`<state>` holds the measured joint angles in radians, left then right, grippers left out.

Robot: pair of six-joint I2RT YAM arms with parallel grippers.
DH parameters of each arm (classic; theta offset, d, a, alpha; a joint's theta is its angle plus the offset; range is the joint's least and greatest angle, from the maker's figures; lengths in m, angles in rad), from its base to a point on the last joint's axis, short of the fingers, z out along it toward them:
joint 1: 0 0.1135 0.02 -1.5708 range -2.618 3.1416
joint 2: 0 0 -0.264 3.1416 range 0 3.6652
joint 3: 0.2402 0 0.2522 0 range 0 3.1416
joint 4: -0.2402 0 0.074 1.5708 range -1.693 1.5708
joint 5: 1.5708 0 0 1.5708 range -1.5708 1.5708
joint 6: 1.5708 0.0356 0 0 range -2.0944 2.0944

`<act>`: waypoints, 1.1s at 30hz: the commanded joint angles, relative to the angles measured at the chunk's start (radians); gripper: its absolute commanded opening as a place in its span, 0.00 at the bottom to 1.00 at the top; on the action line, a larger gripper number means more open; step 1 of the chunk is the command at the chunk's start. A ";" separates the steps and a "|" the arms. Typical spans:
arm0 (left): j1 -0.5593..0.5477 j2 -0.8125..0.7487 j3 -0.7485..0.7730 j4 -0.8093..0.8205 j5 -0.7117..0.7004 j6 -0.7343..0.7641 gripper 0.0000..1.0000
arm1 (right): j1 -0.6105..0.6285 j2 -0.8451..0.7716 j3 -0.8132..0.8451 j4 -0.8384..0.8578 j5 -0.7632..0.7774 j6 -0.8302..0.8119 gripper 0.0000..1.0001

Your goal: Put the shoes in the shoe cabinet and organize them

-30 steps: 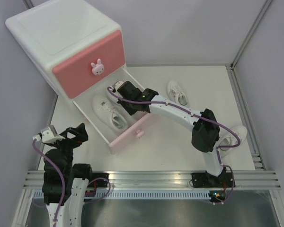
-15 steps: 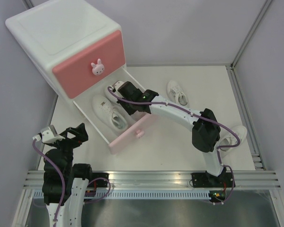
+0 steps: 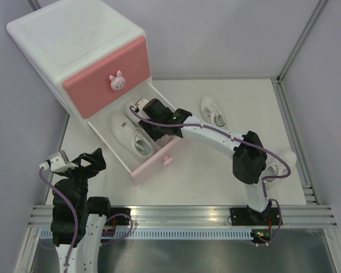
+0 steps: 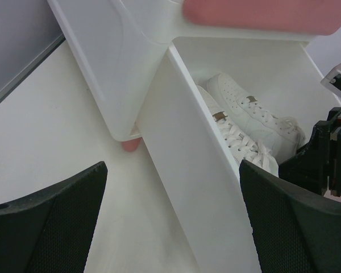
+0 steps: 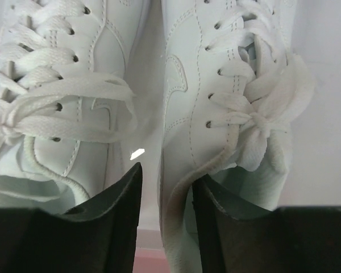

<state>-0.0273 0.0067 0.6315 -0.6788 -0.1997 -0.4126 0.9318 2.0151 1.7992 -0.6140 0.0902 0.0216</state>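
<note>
Two shoes [image 5: 96, 85] lie side by side beneath the right pincer [image 5: 167, 173].

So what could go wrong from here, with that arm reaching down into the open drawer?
Two things, maybe. The right gripper is down in the lower drawer, pressed close to a shoe whose lace trails past one finger; pulling out might snag it and drag the shoe along. Another shoe lies partly under that arm's elbow, close to the table edge, so a swing back could knock it off.
</note>
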 commanded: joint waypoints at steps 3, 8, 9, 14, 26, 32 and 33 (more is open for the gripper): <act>0.009 -0.042 -0.003 0.036 0.014 0.038 1.00 | 0.001 -0.090 0.031 0.028 -0.018 -0.005 0.47; 0.009 -0.042 -0.003 0.038 0.014 0.038 1.00 | 0.001 -0.101 0.068 -0.010 -0.014 -0.005 0.47; 0.009 -0.042 -0.003 0.036 0.014 0.038 1.00 | 0.001 -0.107 0.071 -0.012 -0.018 -0.006 0.47; 0.010 -0.043 -0.003 0.036 0.014 0.037 1.00 | 0.001 -0.116 0.074 -0.010 -0.020 0.000 0.47; 0.010 -0.040 -0.003 0.036 0.014 0.038 1.00 | 0.001 -0.165 0.045 0.006 -0.020 0.028 0.51; 0.012 -0.042 -0.003 0.035 0.014 0.037 1.00 | 0.001 -0.220 0.034 0.020 -0.018 0.037 0.67; 0.013 -0.042 -0.003 0.036 0.014 0.038 1.00 | 0.001 -0.228 0.029 0.023 -0.018 0.038 0.69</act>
<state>-0.0223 0.0067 0.6315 -0.6785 -0.1997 -0.4126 0.9318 1.8652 1.8324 -0.6266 0.0788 0.0463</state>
